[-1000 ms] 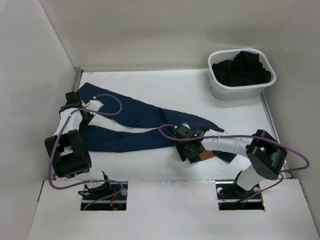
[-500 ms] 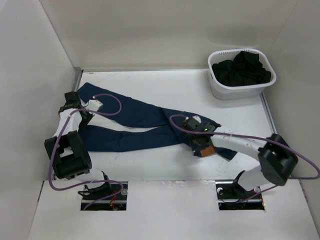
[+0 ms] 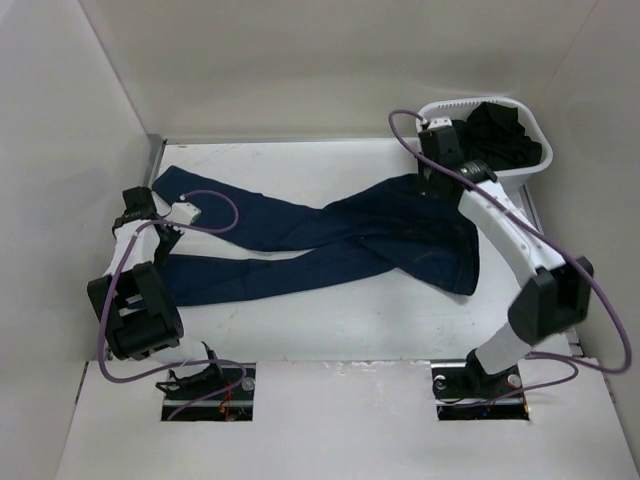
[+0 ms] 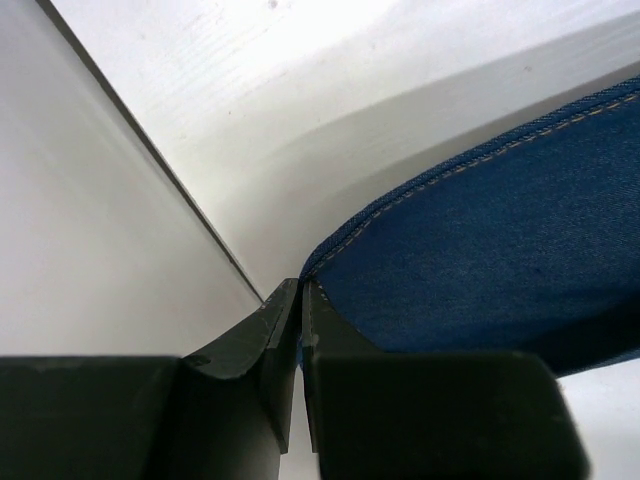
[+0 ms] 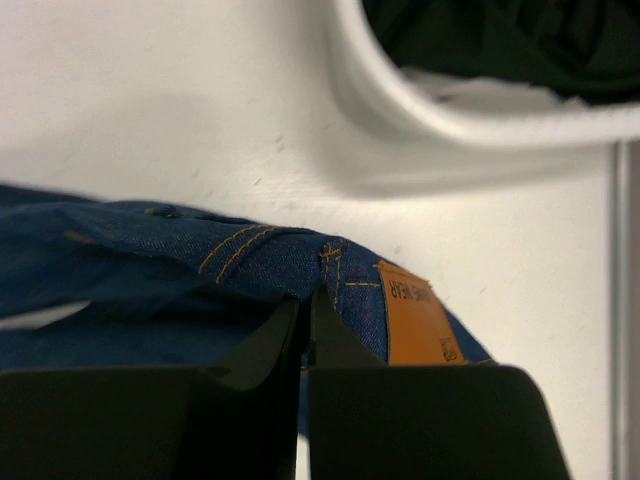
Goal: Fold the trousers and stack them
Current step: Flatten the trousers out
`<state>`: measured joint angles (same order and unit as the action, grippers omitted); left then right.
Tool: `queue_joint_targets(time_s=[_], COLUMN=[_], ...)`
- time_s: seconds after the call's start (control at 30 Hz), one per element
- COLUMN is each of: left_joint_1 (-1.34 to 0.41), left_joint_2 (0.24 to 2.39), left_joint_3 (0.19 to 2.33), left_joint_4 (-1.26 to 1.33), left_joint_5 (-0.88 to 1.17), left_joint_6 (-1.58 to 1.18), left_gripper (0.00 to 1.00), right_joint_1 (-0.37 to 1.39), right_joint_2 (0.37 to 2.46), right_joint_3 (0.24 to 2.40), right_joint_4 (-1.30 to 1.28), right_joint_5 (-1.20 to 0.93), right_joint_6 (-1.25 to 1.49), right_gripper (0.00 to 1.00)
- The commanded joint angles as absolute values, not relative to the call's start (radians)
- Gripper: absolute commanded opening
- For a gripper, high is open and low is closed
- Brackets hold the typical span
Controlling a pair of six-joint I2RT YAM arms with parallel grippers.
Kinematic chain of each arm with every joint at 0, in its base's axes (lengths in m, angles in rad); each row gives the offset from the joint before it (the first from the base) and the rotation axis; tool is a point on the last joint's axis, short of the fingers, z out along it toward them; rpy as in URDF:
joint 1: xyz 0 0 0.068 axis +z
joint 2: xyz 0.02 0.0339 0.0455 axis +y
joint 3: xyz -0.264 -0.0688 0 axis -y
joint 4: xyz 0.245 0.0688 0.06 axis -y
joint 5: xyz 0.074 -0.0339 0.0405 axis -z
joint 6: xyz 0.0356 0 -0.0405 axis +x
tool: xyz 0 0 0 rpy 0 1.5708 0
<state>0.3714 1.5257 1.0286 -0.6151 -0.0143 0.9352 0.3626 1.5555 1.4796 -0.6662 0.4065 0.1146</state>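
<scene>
The trousers [image 3: 330,235] are dark blue denim and lie spread across the table, legs to the left and waist to the right. My left gripper [image 3: 160,228] is at the far left, by the side wall. In its wrist view it [image 4: 302,288] is shut on the stitched hem of a trouser leg [image 4: 500,230]. My right gripper [image 3: 437,183] is at the back right beside the basket. Its wrist view shows it [image 5: 305,295] shut on the waistband [image 5: 250,255], just left of the brown patch [image 5: 415,320], with the waist end lifted.
A white basket [image 3: 520,178] holding dark clothes [image 3: 490,140] stands at the back right corner, and its rim [image 5: 400,100] is close behind my right gripper. White walls enclose the table on the left, back and right. The left wall [image 4: 90,250] is right beside my left gripper.
My right gripper shut on the waistband near the front middle, then carried it back and right to the basket, dragging the waist along. The left gripper stayed put, still shut on the hem.
</scene>
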Motion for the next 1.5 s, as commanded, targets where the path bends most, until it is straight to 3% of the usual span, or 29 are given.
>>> queue_joint_targets(time_s=[0.0,0.07,0.1,0.17,0.2,0.23,0.3,0.47,0.63,0.77,0.87,1.03,1.2,1.47], left_joint_1=[0.406,0.423,0.429,0.432,0.432,0.432,0.435,0.446,0.450,0.447,0.444,0.443,0.440,0.440], left_joint_2=[1.471,1.473,1.474,1.476,1.474,1.473,1.468,1.471,1.451,1.445,1.453,1.462,1.462,1.470], left_joint_3=[1.019,1.019,1.017,1.017,1.017,1.016,1.008,0.996,0.979,0.977,0.979,0.980,0.969,0.957], left_joint_4=[-0.584,-0.578,-0.575,-0.572,-0.572,-0.572,-0.572,-0.563,-0.531,-0.525,-0.515,-0.491,-0.485,-0.466], left_joint_5=[0.002,0.003,0.003,0.003,0.003,0.003,0.003,0.003,0.003,0.003,0.003,0.003,0.008,0.011], left_joint_6=[0.966,0.974,0.979,0.985,0.986,0.988,0.994,0.994,0.980,0.980,0.982,0.973,0.960,0.945], left_gripper=[0.04,0.04,0.04,0.04,0.04,0.04,0.04,0.04,0.04,0.04,0.04,0.04,0.04,0.04], right_joint_1=[0.314,0.298,0.295,0.300,0.300,0.300,0.300,0.329,0.318,0.150,0.027,-0.073,-0.084,-0.064], right_joint_2=[1.678,1.748,1.776,1.822,1.825,1.813,1.763,1.542,1.202,0.941,0.832,0.810,0.886,1.051], right_joint_3=[1.630,1.713,1.744,1.802,1.812,1.812,1.793,1.591,1.064,0.717,0.618,0.585,0.537,0.519], right_joint_4=[-0.572,-0.554,-0.558,-0.577,-0.580,-0.572,-0.561,-0.546,-0.529,-0.538,-0.580,-0.669,-0.361,-0.321], right_joint_5=[0.511,0.525,0.522,0.523,0.522,0.520,0.520,0.520,0.473,0.407,0.396,0.380,0.293,0.282], right_joint_6=[0.008,0.015,0.015,0.005,0.005,0.008,0.023,0.127,0.542,0.878,0.968,1.097,1.026,1.118], right_gripper=[0.00,0.05,0.14,0.50,0.61,0.70,0.78,0.79,0.78,0.78,0.78,0.81,0.78,0.79])
